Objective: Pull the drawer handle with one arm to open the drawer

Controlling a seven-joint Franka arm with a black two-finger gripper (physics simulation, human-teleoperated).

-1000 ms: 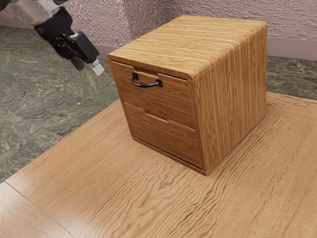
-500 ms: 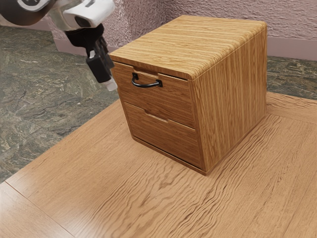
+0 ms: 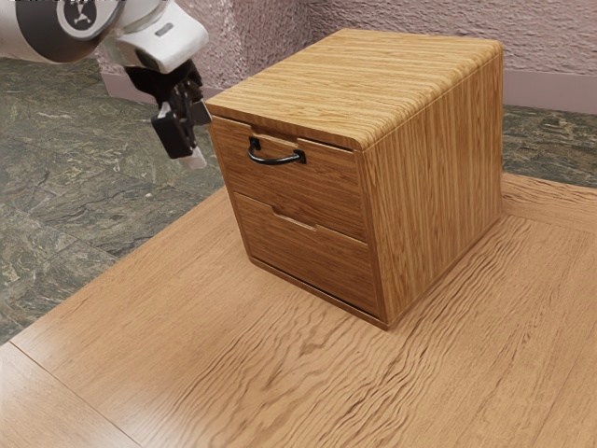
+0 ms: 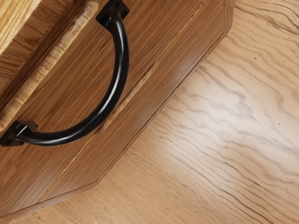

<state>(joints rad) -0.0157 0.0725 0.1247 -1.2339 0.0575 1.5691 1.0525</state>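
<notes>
The wooden counter (image 3: 280, 373) has a warm, wavy grain and a pale sheen toward the exterior view's left; a thin seam crosses its near corner there, and another runs across it at the far right. In the wrist view the same grain (image 4: 224, 140) runs in long dark lines. Beyond the counter's edge lies a dark, grey-green stone floor (image 3: 75, 205) with mottled veining. Behind it stands a rough, pinkish textured wall (image 3: 448, 19), with a plain, smoother baseboard (image 3: 550, 91) along its foot.
</notes>
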